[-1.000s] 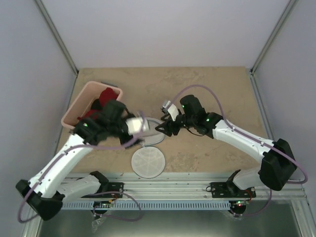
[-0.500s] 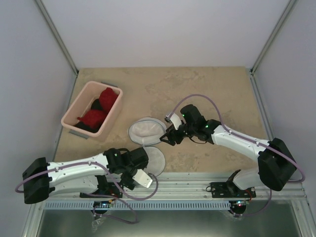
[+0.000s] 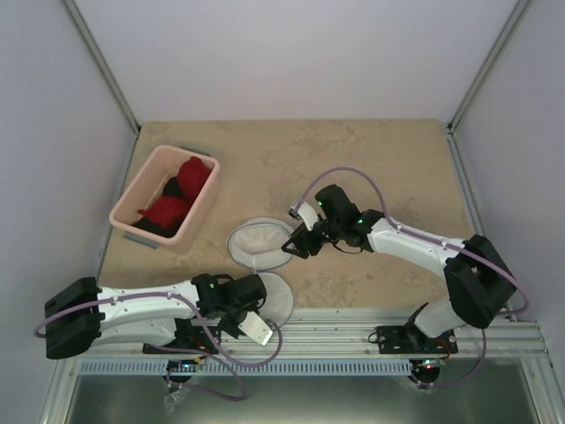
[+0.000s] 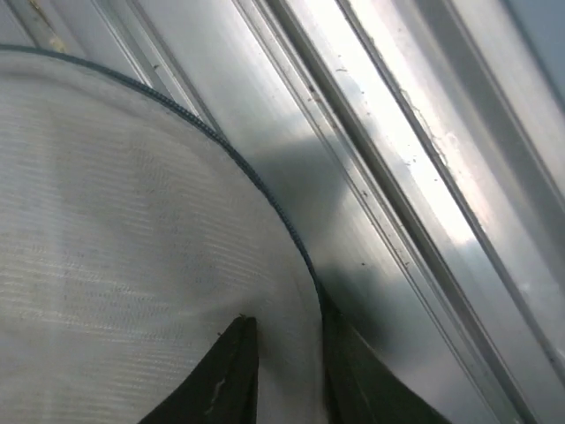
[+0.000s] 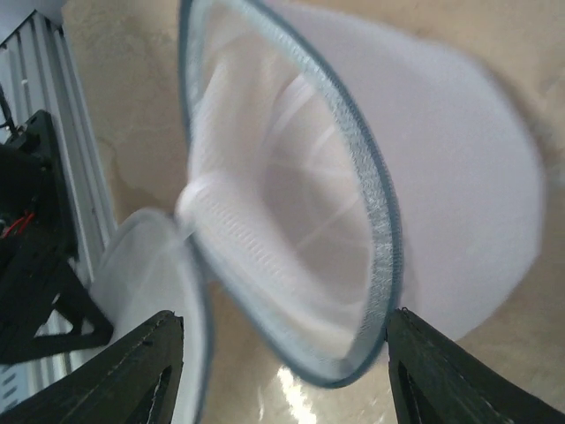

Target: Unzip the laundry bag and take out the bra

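down at the bottom edge of the overhead view, my left gripper straddles the rim of the lid, mesh between the fingers; clamped or not, i can't tell. better to bite the rim and lift clear of the rail beside it. right gripper gapes around the rim of the laundry bag, mid-frame. bag looks empty; bra sits in the pink bin, upper left.
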